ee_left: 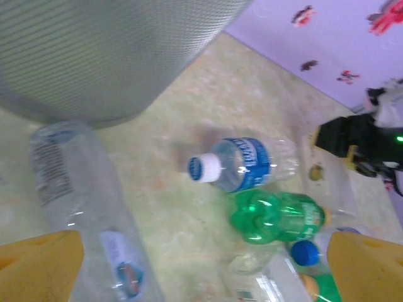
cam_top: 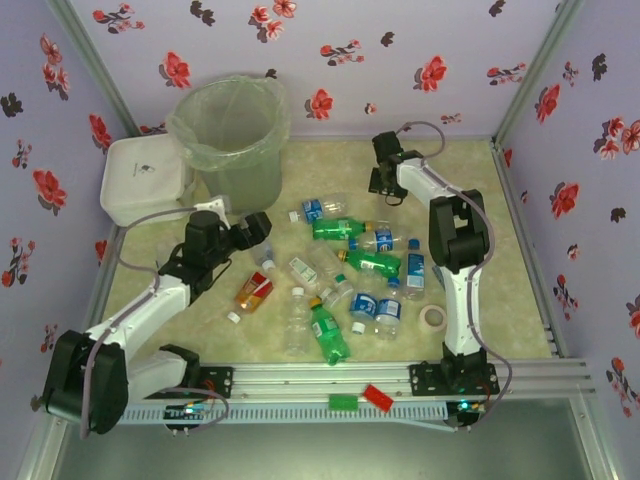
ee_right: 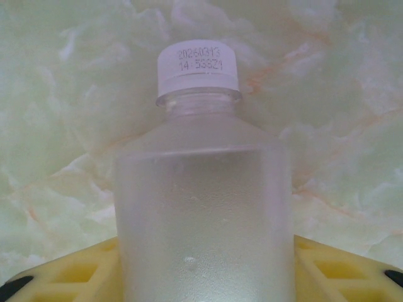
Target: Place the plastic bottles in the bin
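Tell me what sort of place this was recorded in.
Likely a staged robot test cell: floral-papered walls boxing a marble-look tabletop, an aluminium mounting rail at its edge, plastic bottles strewn beside a lined bin.

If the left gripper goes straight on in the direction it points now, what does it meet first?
Probably the clear bottle with the blue label and white cap, lying ahead of the open left gripper; depth is unclear.

Your walls (cam_top: 330, 60) are lilac with red and black flowers; table (cam_top: 500, 300) marbled cream, bin (cam_top: 250, 170) grey-green, fingers (ee_right: 340, 270) yellow, clear bottle (ee_right: 201, 220) white-capped.
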Controlling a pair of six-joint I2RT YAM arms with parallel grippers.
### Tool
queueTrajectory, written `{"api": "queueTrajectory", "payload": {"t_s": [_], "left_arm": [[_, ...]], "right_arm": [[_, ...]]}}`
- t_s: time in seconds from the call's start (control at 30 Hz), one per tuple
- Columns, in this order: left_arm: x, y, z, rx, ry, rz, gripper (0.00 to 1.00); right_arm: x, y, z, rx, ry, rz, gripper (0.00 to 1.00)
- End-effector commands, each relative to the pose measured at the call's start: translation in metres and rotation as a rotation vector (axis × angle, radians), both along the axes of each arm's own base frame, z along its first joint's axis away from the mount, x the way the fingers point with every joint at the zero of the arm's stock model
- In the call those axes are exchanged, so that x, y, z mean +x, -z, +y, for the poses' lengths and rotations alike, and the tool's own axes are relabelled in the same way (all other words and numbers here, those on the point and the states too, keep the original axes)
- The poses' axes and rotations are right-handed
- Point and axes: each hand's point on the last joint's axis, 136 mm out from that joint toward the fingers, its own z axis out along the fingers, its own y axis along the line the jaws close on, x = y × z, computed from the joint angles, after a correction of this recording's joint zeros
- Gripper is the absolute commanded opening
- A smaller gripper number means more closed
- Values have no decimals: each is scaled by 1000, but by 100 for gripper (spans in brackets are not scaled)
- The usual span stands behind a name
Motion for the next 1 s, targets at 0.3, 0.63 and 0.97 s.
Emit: {"api": "queueTrajectory", "payload": {"t_s": [0.3, 0.63, 0.97], "left_arm": [[-18, -88, -89, -32, 318, -220, 100], [-43, -112, -175, -102, 559, -265, 100], [-63, -99, -232, -111, 713, -225, 100]], "right_arm": [[-40, -181, 23, 263, -122, -381, 51], [-115, -250, 63, 668, -247, -572, 49], [-158, -264, 87, 779, -314, -614, 48]]}}
